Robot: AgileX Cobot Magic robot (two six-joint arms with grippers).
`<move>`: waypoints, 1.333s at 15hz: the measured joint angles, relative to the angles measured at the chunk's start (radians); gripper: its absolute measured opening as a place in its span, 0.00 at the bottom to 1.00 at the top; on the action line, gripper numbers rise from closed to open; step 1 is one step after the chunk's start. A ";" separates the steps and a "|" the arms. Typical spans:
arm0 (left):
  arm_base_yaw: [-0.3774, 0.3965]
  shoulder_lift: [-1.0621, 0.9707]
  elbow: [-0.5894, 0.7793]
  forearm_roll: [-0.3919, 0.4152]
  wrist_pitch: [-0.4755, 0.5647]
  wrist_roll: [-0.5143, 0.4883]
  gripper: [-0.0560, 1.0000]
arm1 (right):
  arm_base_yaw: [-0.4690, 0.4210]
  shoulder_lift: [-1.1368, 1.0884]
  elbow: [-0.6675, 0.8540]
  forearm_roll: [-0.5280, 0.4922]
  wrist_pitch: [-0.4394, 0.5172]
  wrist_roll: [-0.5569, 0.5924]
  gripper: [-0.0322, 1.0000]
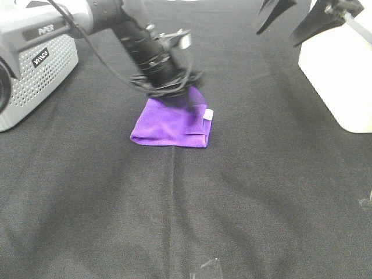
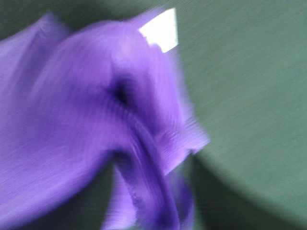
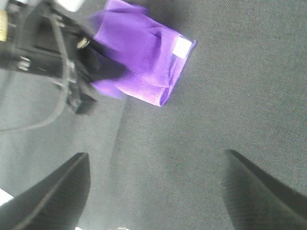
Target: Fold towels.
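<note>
Left pincer [image 1: 173,92] blurred over far edge of folded purple towel [image 1: 171,127], frame centre; cannot tell its grip. Right pincer [image 1: 278,32] apart, empty, upper right.

Blurred left arm [image 1: 139,40] angled down at centre, right fingers [image 3: 53,196] held high, spread wide apart.

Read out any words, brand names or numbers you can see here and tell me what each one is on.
Black label on the grey perforated box: white letters, ending in "CO", the rest unclear.
Left arm in front of the box: pale lettering, too small to read.
White tag on the purple towel: no print visible.
</note>
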 joint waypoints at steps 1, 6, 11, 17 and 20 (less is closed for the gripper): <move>0.000 0.001 0.000 -0.078 -0.033 0.000 0.68 | 0.000 -0.014 0.000 0.000 0.000 0.000 0.72; 0.000 0.001 -0.002 -0.303 -0.098 0.122 0.75 | 0.000 -0.074 0.000 0.000 0.001 0.000 0.72; 0.044 -0.089 -0.098 0.190 0.044 -0.049 0.76 | 0.000 -0.134 0.082 -0.076 0.002 0.000 0.72; 0.094 -0.223 -0.135 0.439 0.068 -0.136 0.76 | 0.000 -0.325 0.141 -0.223 0.000 0.060 0.72; 0.232 -0.370 -0.029 0.439 0.067 -0.153 0.76 | 0.000 -0.495 0.235 -0.285 0.000 0.073 0.72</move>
